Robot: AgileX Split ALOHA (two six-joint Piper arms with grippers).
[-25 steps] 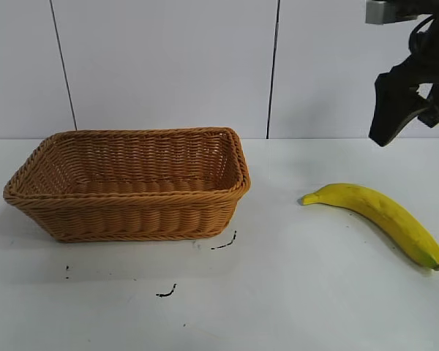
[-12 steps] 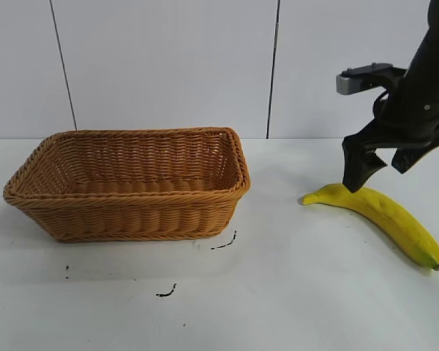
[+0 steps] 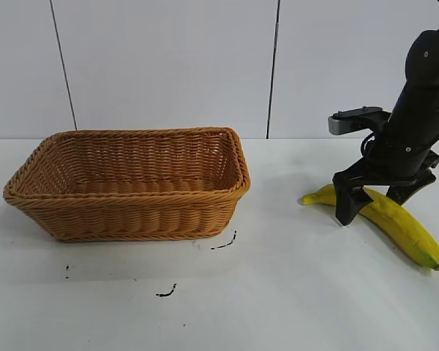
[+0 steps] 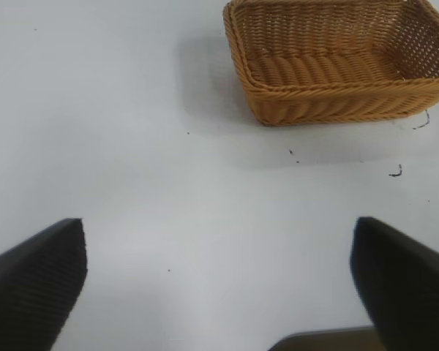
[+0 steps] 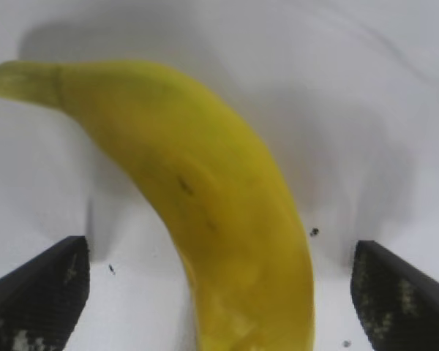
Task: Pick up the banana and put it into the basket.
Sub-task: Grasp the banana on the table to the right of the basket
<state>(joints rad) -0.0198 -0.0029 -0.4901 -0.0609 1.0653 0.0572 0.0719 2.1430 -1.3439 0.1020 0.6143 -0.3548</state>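
The yellow banana lies on the white table at the right, its stem end pointing toward the basket. My right gripper is down at the table with its fingers open and standing on either side of the banana's stem half. In the right wrist view the banana runs between the two dark fingertips with a gap on each side. The tan wicker basket stands at the left and holds nothing. My left gripper is open over bare table, with the basket ahead of it.
Small black marks dot the table in front of the basket. A white panelled wall stands behind the table. Bare table lies between basket and banana.
My right gripper has come down from high at the right and moved left, until its open fingers straddle the banana at table level. Banana and basket have not moved.
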